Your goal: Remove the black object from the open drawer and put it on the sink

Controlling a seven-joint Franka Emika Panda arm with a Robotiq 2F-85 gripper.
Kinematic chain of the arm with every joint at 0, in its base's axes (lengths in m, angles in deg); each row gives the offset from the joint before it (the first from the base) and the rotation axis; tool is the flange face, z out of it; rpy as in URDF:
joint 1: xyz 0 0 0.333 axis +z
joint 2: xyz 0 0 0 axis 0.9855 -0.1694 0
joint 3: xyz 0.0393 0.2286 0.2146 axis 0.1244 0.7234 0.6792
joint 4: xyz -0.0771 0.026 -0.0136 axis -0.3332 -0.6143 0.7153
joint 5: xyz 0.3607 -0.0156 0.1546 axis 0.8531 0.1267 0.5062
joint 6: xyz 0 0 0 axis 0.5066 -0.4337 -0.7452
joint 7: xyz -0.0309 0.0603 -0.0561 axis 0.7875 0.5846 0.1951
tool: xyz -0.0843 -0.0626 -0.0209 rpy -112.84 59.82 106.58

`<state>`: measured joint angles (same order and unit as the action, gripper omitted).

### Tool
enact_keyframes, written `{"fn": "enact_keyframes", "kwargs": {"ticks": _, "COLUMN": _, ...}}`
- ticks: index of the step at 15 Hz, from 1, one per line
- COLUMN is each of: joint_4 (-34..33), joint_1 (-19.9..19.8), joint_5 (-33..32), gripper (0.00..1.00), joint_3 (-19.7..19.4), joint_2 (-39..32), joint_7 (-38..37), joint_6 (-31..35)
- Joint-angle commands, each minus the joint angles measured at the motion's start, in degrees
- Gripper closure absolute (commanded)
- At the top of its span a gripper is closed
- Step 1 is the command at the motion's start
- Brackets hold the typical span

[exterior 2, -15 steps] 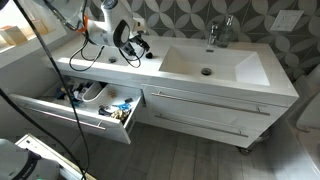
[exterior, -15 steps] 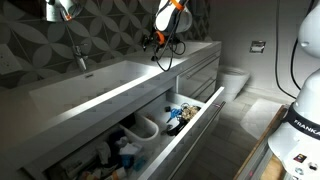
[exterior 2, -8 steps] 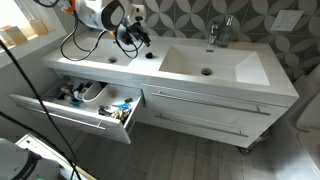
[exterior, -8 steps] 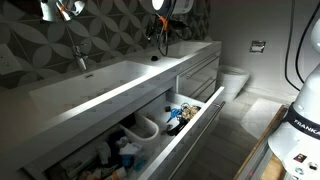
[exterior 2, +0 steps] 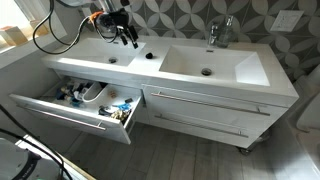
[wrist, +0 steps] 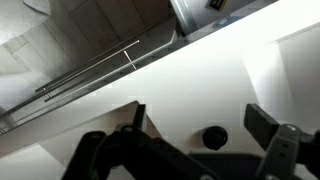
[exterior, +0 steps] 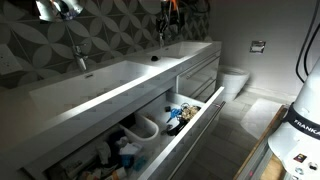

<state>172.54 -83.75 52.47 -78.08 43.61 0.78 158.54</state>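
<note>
The black object (exterior 2: 150, 57) is a small round lump lying on the white sink (exterior 2: 240, 78) top, on the flat strip between the two basins. It also shows in an exterior view (exterior: 153, 58) and in the wrist view (wrist: 214, 137). My gripper (exterior 2: 124, 33) hangs open and empty well above it, near the patterned wall; it shows at the top edge in an exterior view (exterior: 168, 14). In the wrist view the open jaws (wrist: 197, 118) frame the lump far below. The open drawer (exterior 2: 70, 116) is pulled out below the sink, and it also shows in an exterior view (exterior: 195, 125).
The drawer holds blue and white clutter (exterior 2: 118, 106). A chrome tap (exterior 2: 217, 33) stands at the back of the sink. Closed drawer fronts (exterior 2: 215, 105) lie beside the open one. A toilet (exterior: 236, 80) stands past the vanity's end. Cables (exterior 2: 60, 30) hang from the arm.
My gripper has risen from just over the sink top up toward the wall, open. The black object stays on the sink where it was.
</note>
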Motion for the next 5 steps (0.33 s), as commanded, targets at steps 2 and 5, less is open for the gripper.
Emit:
{"fn": "enact_keyframes", "kwargs": {"ticks": 2, "joint_4": -0.12, "joint_1": 1.54, "joint_5": -0.86, "gripper": 0.0, "joint_3": -0.33, "joint_2": 1.18, "joint_7": 0.16, "joint_6": -5.49}}
{"fn": "enact_keyframes", "kwargs": {"ticks": 5, "joint_4": -0.13, "joint_1": 1.54, "joint_5": -0.86, "gripper": 0.0, "joint_3": -0.53, "joint_2": 0.9, "joint_7": 0.16, "joint_6": -5.12}}
